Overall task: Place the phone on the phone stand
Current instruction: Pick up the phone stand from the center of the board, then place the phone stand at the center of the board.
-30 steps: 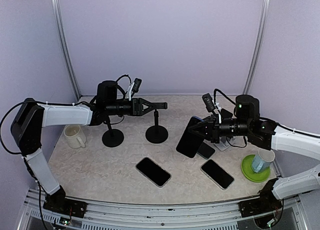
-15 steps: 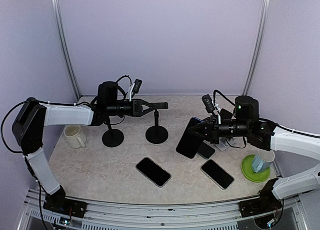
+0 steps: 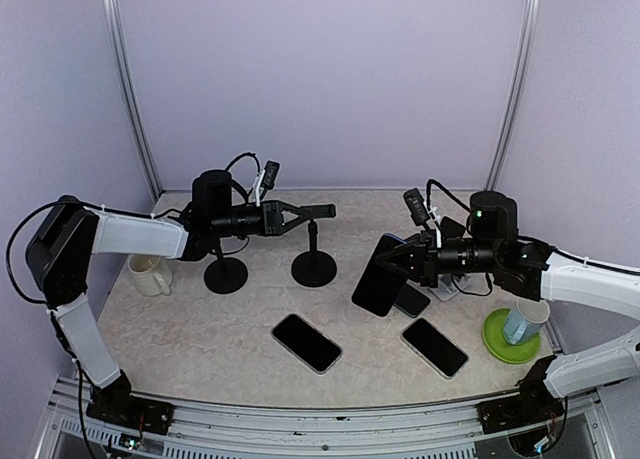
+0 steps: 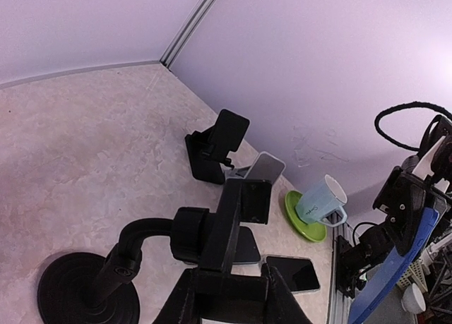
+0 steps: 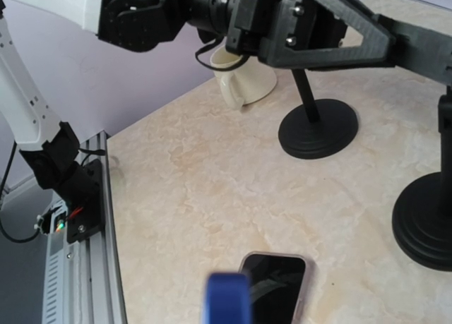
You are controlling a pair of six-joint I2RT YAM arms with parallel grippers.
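The right fingers (image 3: 404,260) clamp the phone (image 3: 378,279), tilted above the table (image 3: 200,329), apart from the stand (image 3: 313,243). The left fingers (image 3: 289,208) grip the stand's top. Next, I'd judge, the phone must cross over and seat in the cradle.

Cream mug (image 3: 148,271) upright at approx. 9 o'clock on surface (image 3: 200,329). Teal cup (image 3: 522,321) on green saucer (image 3: 497,345), approx. 4 o'clock, nr edge.
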